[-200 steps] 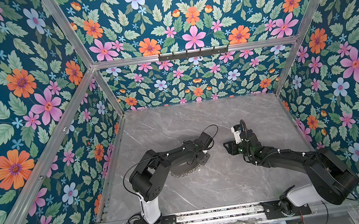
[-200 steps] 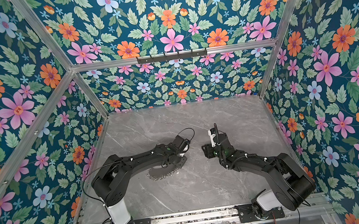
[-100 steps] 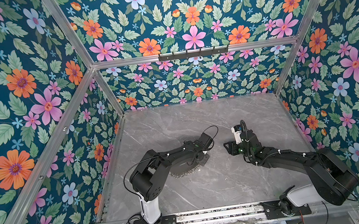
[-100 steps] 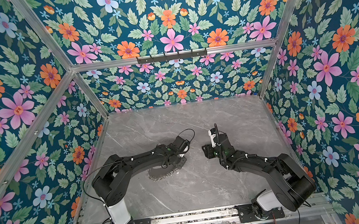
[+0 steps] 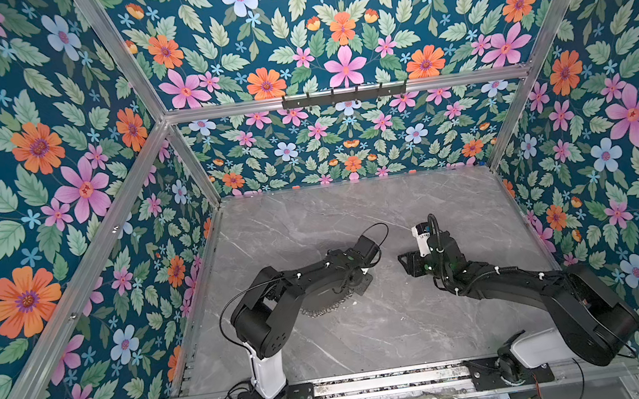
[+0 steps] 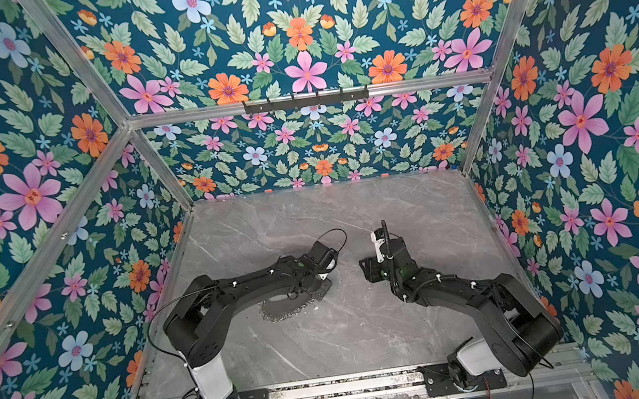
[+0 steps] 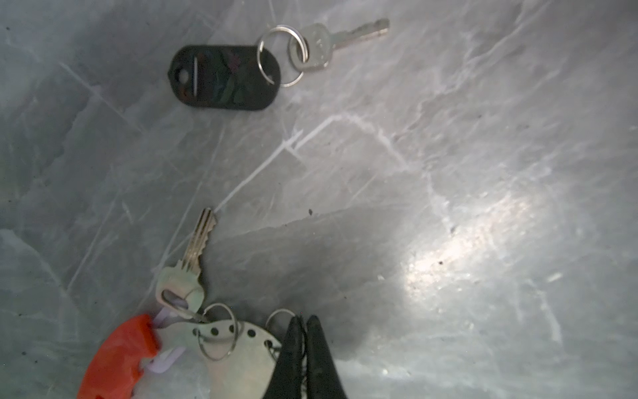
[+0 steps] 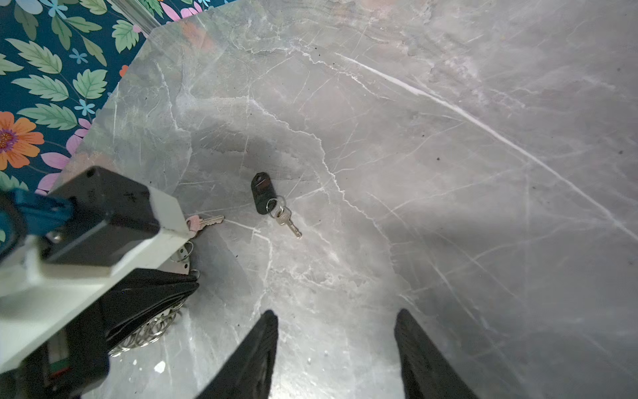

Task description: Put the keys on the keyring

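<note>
In the left wrist view the black key tag [image 7: 224, 77] lies flat on the marble with its small ring and a silver key [image 7: 340, 39]. Nearer the camera is the keyring [image 7: 238, 359], silver with punched holes and a red section [image 7: 117, 355]. A brass-coloured key [image 7: 193, 262] hangs from it, and a pale lilac tag [image 7: 165, 361] peeks from beneath. My left gripper [image 7: 303, 321] is shut, pinching the keyring's rim. The right gripper [image 8: 336, 321] is open over bare table, the black tag [image 8: 263, 193] well ahead of it. In both top views the keyring [image 5: 325, 304] [image 6: 286, 312] shows under the left arm.
The grey marble table [image 5: 369, 336] is boxed in by floral walls on three sides. An aluminium rail [image 5: 375, 382] carrying both arm bases runs along the front. The two wrists face each other near the table's middle.
The left gripper's jaws have closed onto the keyring's rim. Neither arm has visibly shifted, and the right gripper stays as open as before.
</note>
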### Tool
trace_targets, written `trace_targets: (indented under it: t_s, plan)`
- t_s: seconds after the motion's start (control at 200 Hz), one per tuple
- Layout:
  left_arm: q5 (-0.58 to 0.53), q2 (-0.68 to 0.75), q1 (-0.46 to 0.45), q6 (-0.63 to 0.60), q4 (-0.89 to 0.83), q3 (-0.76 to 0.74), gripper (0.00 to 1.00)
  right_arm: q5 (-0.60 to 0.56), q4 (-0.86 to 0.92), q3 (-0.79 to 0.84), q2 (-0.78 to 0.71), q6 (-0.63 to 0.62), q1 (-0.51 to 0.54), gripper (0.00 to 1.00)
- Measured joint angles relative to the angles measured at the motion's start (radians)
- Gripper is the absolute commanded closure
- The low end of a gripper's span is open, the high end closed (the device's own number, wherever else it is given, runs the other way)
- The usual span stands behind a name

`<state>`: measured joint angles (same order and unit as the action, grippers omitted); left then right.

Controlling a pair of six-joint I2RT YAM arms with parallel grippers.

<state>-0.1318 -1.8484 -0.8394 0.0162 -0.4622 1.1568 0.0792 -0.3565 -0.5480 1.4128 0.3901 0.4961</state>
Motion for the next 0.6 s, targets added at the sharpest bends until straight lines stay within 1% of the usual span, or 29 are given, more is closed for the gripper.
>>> trace_targets:
  t_s: [0.22,0.535,0.6]
  plan:
    - [-0.013,0.008,0.0,0.0,-0.007,0.006,0.98,0.0,0.0,0.0,0.001,0.0,0.0,0.44]
    - [-0.035,0.014,0.0,0.0,-0.011,0.006,0.98,0.0,0.0,0.0,0.001,0.0,0.0,0.45]
    - [-0.038,0.012,0.0,0.0,-0.011,0.007,1.0,0.0,0.0,0.0,0.001,0.0,0.0,0.45]
